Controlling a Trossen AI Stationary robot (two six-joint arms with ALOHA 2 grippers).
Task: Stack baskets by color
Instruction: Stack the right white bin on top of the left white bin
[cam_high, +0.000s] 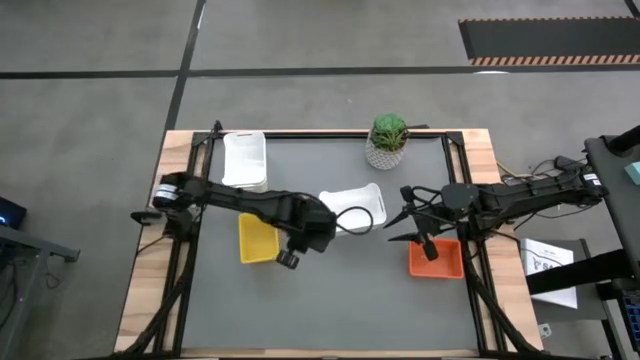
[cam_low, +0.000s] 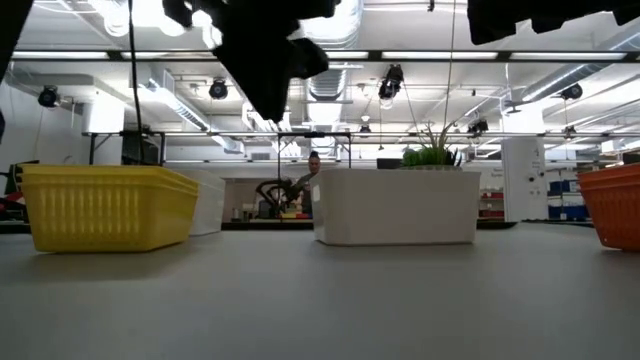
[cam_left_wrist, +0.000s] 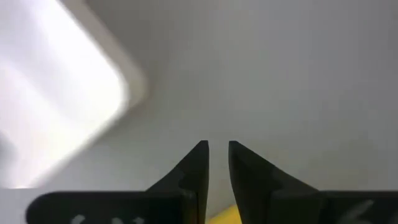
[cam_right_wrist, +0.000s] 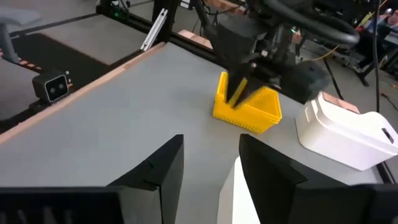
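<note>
A white basket (cam_high: 352, 208) (cam_low: 395, 205) rests on its base at the table's middle. A yellow basket (cam_high: 258, 238) (cam_low: 110, 205) stands to its left, an orange one (cam_high: 436, 258) (cam_low: 615, 205) to its right, and another white one (cam_high: 244, 160) (cam_right_wrist: 348, 137) at the far left. My left gripper (cam_left_wrist: 216, 152) hovers between the yellow and middle white baskets, pointing down. Its fingers are a narrow slit apart with nothing between them. My right gripper (cam_high: 403, 216) (cam_right_wrist: 211, 155) stands open and about level, above the middle white basket's right end. A white edge (cam_right_wrist: 233, 193) shows below its fingers.
A green potted plant (cam_high: 387, 140) stands at the far edge, right of centre. A dark frame rail (cam_high: 300, 133) runs around the grey mat. Bare mat (cam_high: 330, 310) lies toward the near edge. A person (cam_low: 315, 165) shows far back in the room.
</note>
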